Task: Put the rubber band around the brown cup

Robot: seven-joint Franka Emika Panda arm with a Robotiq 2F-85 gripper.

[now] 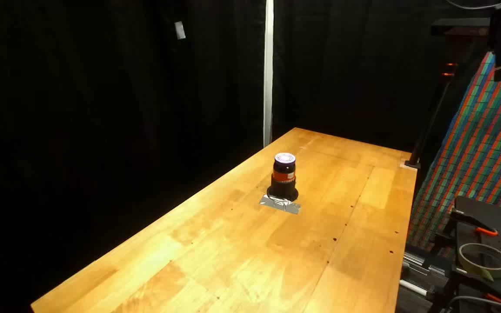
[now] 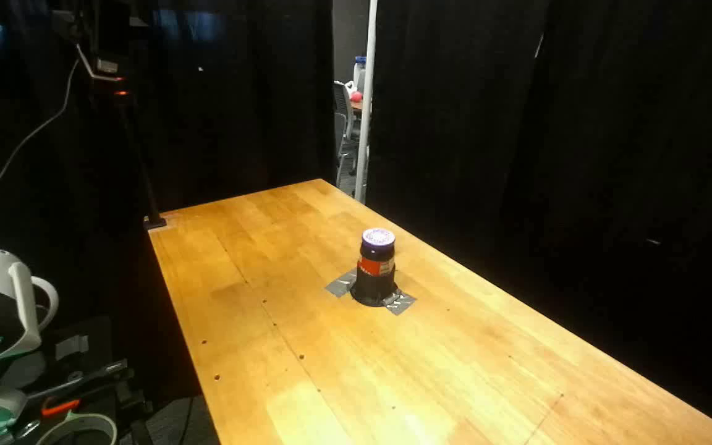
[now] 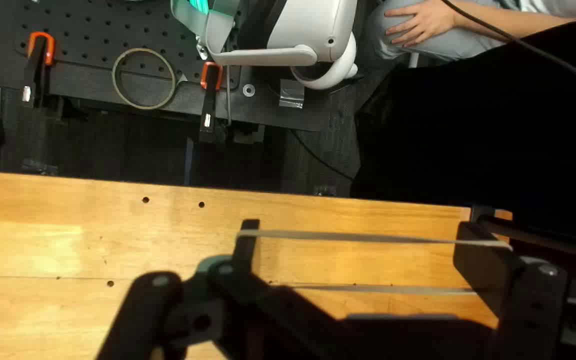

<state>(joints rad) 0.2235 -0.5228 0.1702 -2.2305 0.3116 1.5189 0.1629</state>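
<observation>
The gripper [image 3: 360, 235] shows in the wrist view with its jaws spread wide. The band [image 3: 368, 237] loops about both fingers [image 3: 485, 260], drawn into two nearly straight strands across the gap. The table [image 3: 118, 225] lies behind the strands.

The cup [image 1: 283, 175] stands upright in both exterior views, dark, with an orange-red stripe and a pale, purple-rimmed top. Beneath it is a black base [image 1: 283, 190], flared at the foot; whether the cup sits in it or on it, I cannot tell. Silver tape [image 1: 280, 206] touches foot and table; in an exterior view it shows as a left strip [image 2: 339, 285] and a near right strip [image 2: 402, 303]. In an exterior view the cup is left of the table's middle, well apart from a black stand [image 1: 412, 164] at the far right corner.

Across from the table, in the wrist view, a bench [image 3: 268, 107] carries a tape roll [image 3: 116, 82] between two clamps [image 3: 209, 100]; right of them is a white headset [image 3: 313, 30].
</observation>
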